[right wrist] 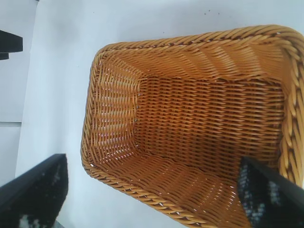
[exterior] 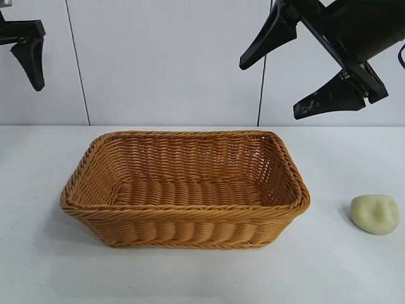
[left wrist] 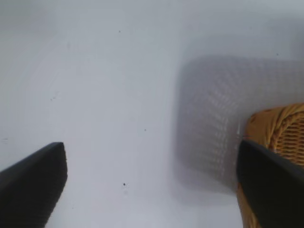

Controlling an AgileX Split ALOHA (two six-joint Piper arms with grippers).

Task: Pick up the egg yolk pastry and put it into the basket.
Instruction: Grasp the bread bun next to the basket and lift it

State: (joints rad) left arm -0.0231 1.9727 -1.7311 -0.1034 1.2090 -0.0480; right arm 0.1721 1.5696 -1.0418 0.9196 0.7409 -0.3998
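Observation:
The egg yolk pastry point(exterior: 375, 214), a pale yellow-cream lump with a dented top, lies on the white table to the right of the basket point(exterior: 183, 212). The orange-brown wicker basket sits mid-table with nothing inside it; its inside fills the right wrist view point(right wrist: 204, 123), and one corner shows in the left wrist view point(left wrist: 280, 123). My right gripper point(exterior: 283, 81) hangs high at the upper right, above and behind the pastry, open with nothing between its fingers. My left gripper point(left wrist: 151, 180) is open over bare table beside the basket; only one of its fingers point(exterior: 28, 60) shows at the upper left.
The white table point(exterior: 190, 278) runs all round the basket, with open surface in front and at the left. A white panelled wall stands behind. The left gripper's dark fingertip point(right wrist: 9, 45) shows at the edge of the right wrist view.

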